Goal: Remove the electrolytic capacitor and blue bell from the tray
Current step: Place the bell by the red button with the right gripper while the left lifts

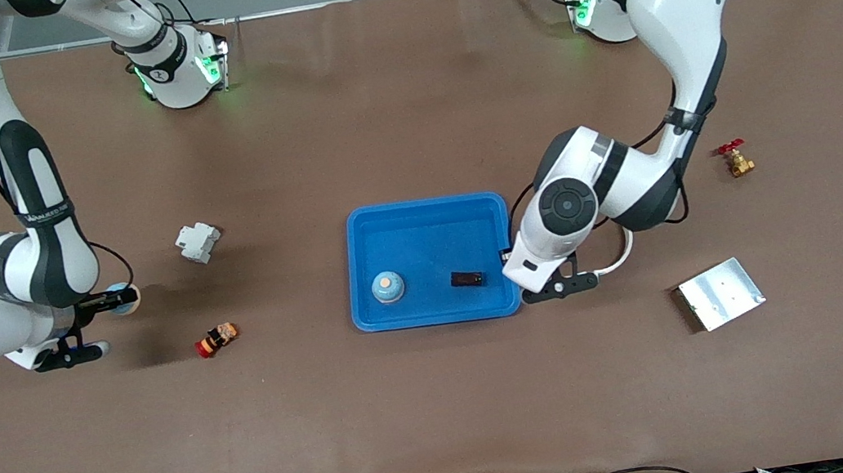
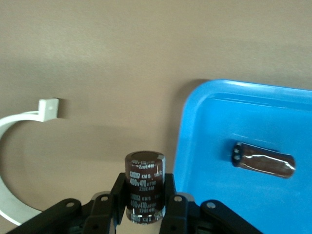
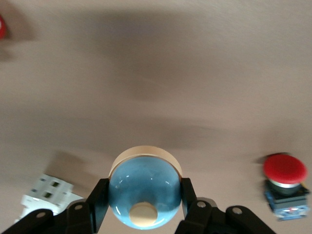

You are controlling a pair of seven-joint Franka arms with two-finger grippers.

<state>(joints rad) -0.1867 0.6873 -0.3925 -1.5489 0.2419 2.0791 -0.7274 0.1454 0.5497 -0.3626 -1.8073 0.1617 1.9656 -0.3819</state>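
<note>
left tool point(image 2: 144, 204): gripping an upright capacitor point(image 2: 145, 187), hovering over bare surface point(image 1: 446, 414) just beside the tray point(image 1: 366, 310) rim.
right tool point(image 3: 145, 207): clamping a blue bell point(image 3: 145, 190) over the surface, well apart from the tray.
next move: judging both loads are lying straight above open surface, needing only lowering.
in tray: another bell point(image 1: 387, 287) and capacitor point(image 1: 467, 279) are lying, long axis along the tray.

High front camera faces both arms; close wrist cameras look down, only the left showing the tray point(image 1: 424, 211) rim
</note>
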